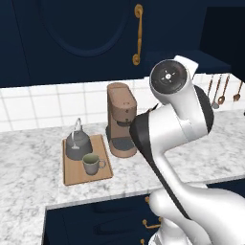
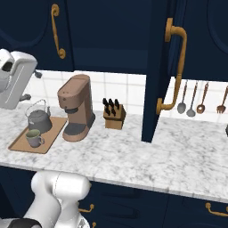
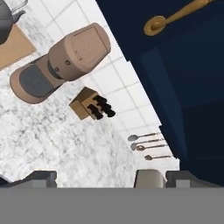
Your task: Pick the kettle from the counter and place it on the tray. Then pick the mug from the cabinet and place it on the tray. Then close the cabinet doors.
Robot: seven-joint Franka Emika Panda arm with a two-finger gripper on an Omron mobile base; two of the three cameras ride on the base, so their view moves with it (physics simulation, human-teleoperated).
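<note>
**Hand aloft with nothing between its fingers; kettle and mug both on the tray**

Hand (image 3: pixel 107 178) appears at the bottom of the hand view as two dark fingertips set well apart, with the marble bench (image 3: pixel 52 144) and a rounded grey-beige object showing in the gap. That tilted view also takes in the brown coffee machine (image 3: pixel 61 61), the knife block (image 3: pixel 87 105), hanging utensils (image 3: pixel 144 146), a corner of the tray (image 3: pixel 13 48) with part of the kettle (image 3: pixel 6 17), and a navy cabinet door (image 3: pixel 183 78) with a brass handle (image 3: pixel 175 17).

Left base view: the tray (image 1: pixel 72 174) lies on the bench (image 1: pixel 28 158) with its long axis running from the front edge toward the tiled wall, just left of the coffee machine (image 1: pixel 121 119). The kettle (image 1: pixel 78 143) stands upright on the tray's back half; the mug (image 1: pixel 91 163) stands upright on the front half, its handle pointing right. A closed cabinet door (image 1: pixel 86 33) hangs above.

Right base view: the tray (image 2: pixel 51 133) sits at the bench's (image 2: pixel 133 156) left end with the kettle (image 2: pixel 38 118) behind the mug (image 2: pixel 34 138). Right of the knife block (image 2: pixel 114 115), a cabinet door (image 2: pixel 158 67) stands swung open, edge-on.
</note>
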